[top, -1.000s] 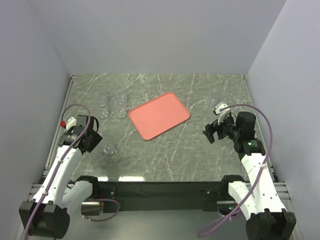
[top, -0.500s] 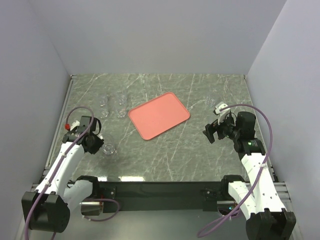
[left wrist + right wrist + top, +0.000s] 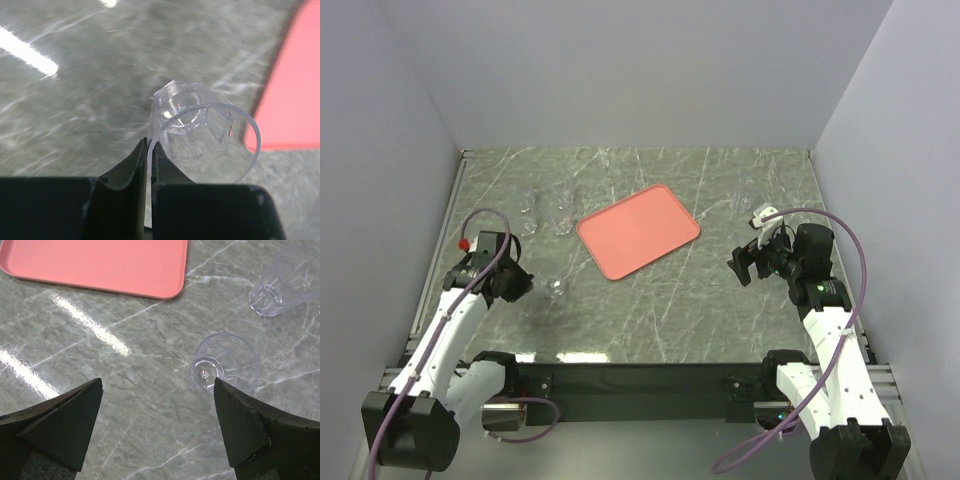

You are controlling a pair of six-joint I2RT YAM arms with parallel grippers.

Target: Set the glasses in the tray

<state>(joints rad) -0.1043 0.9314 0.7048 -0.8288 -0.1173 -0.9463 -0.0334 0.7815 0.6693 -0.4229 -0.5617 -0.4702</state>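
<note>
The left fingers (image 3: 131, 170), about half open a second ago, have closed and now pinch the rim of one glass (image 3: 200, 131), with its wall between them. The left arm has swung to the right. The glass has gone with it, and now sits farther from the left edge of the worktop (image 3: 660, 310) than before.

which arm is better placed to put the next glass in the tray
Left: the left gripper pinches a glass by its rim near the tray; the right gripper hangs open, empty.
</note>
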